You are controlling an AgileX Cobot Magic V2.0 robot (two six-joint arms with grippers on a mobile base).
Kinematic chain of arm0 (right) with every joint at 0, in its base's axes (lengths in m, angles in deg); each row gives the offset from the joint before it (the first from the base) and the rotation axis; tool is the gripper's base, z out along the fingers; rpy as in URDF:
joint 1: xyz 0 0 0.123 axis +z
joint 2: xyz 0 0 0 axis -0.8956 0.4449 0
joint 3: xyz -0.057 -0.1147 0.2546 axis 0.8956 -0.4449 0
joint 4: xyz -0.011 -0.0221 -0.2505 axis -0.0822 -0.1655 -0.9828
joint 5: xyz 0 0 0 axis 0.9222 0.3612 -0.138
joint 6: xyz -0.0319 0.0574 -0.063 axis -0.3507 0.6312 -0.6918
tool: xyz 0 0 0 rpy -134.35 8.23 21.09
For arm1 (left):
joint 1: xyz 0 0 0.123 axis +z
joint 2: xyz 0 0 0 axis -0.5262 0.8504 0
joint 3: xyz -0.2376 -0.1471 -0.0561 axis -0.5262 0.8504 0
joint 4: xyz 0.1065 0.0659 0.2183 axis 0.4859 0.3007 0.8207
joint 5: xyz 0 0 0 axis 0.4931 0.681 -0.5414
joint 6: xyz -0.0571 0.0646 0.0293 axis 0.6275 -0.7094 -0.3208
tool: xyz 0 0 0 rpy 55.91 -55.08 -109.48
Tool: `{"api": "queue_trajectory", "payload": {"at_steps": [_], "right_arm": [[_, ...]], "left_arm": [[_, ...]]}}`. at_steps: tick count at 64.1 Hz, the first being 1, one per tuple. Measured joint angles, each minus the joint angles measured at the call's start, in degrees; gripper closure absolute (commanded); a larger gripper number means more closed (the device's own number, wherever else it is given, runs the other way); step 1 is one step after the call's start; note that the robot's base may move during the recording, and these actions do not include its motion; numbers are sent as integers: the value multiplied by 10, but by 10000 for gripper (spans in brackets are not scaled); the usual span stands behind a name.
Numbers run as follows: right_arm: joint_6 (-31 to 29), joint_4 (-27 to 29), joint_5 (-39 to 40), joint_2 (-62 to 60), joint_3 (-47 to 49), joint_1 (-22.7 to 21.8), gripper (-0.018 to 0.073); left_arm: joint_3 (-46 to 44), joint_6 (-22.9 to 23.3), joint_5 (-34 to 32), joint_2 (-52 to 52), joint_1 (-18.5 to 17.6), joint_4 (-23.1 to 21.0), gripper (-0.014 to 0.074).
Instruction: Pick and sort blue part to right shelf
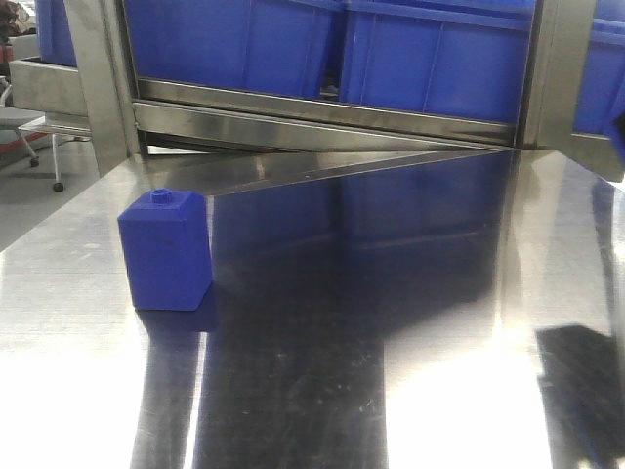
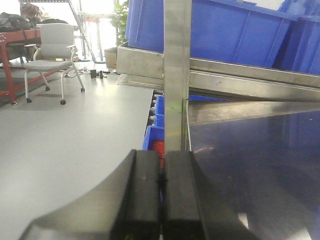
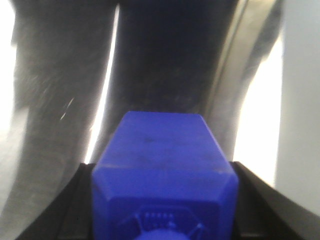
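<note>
We see the blue part [image 3: 162, 160] pinched in the right gripper [image 3: 162, 205]. A dark finger [image 3: 75, 210] presses each of its two flanks, its capped end faces the wrist camera and its flat base points away. Behind it lies the blurred, streaky sheen of the steel table [image 1: 391, 371]; the part hangs above it.

On the table's left portion a squatter blue block [image 1: 166, 252] with a tiny knob stands upright, alone. Along the table's far edge runs a steel shelf frame [image 1: 322, 112] carrying blue bins [image 1: 420, 49].

The left gripper [image 2: 161, 190] has its two black pads [image 2: 140, 195] slightly apart with nothing between them. It sits at the table's left edge, in line with the upright steel post [image 2: 176, 75]. Past the table, on the grey floor, stands a white chair [image 2: 52, 45].
</note>
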Motion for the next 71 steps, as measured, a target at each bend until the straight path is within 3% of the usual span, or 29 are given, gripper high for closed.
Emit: {"api": "queue_trajectory", "payload": {"at_steps": [13,22,32,51,71], "right_arm": [[0,2,133,-116,-107,-38,155],[0,2,174,-205,-157,-43,155],[0,2,158,-314,-189,-42,155],[-3,2,34,-472,-192,-42,155],[-3,2,12,-496,-192,-42,155]], "left_arm": [[0,0,0,0,0,0,461],[0,0,0,0,0,0,461],[0,0,0,0,0,0,461],[0,0,0,0,0,0,461],[0,0,0,0,0,0,461]]}}
